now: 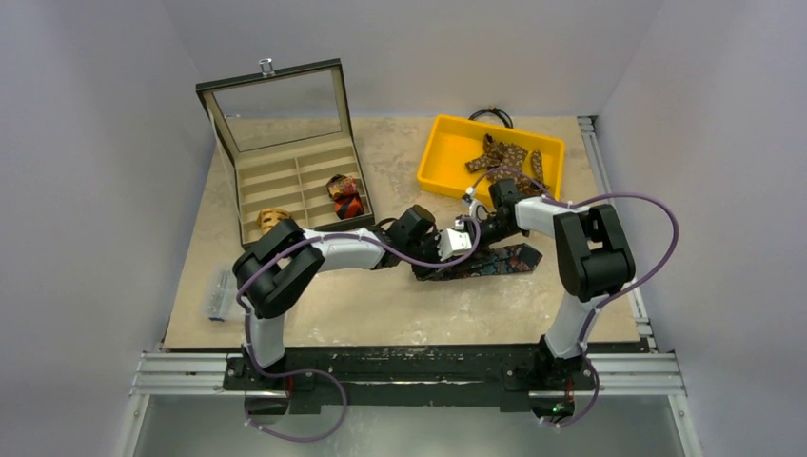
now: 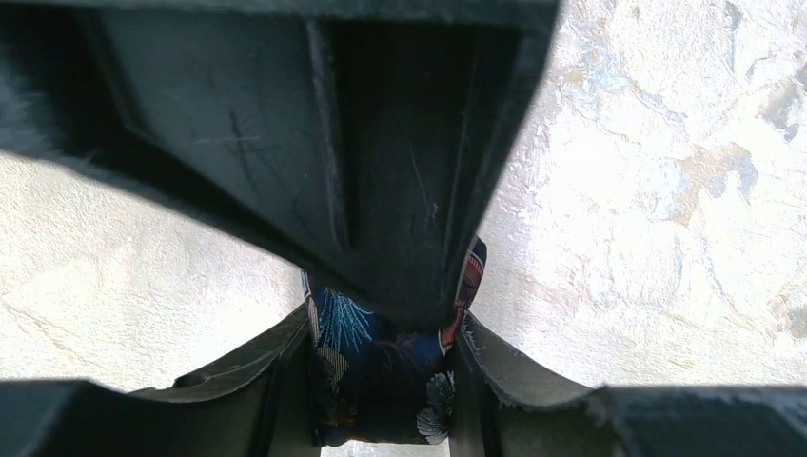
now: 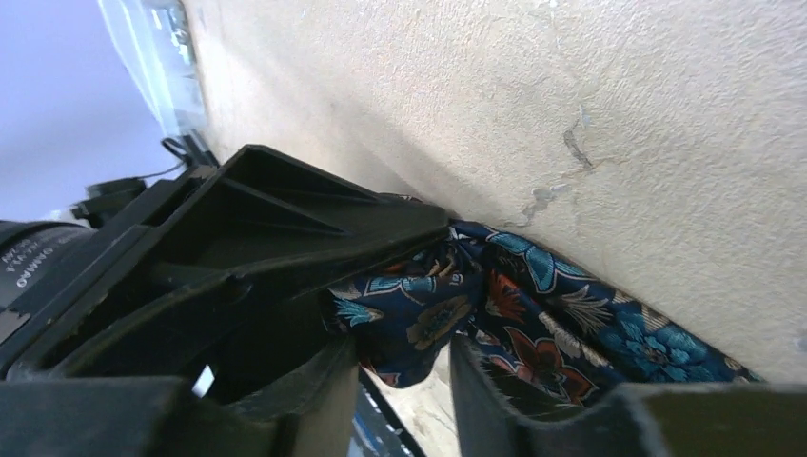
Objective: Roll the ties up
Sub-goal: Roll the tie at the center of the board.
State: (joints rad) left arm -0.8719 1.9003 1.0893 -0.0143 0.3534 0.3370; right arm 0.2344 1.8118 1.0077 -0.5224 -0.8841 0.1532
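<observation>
While a tan coil (image 1: 273,219) and a red-orange coil (image 1: 345,196) are kept in the compartment box (image 1: 285,171) upper left, the navy floral tie (image 1: 509,259) is laid mid-frame, its left end pinched by the left gripper (image 2: 385,328). The right gripper (image 3: 404,357) is spread around a fold, and brown ties (image 1: 504,157) are piled in the yellow bin (image 1: 447,143) upper right, fwiw.

From high behind the near edge, looking down over the whole beige mottled stone worktop (image 1: 381,314). From each wrist, very close, onto one shared dark navy floral fabric necktie (image 3: 533,324).
</observation>
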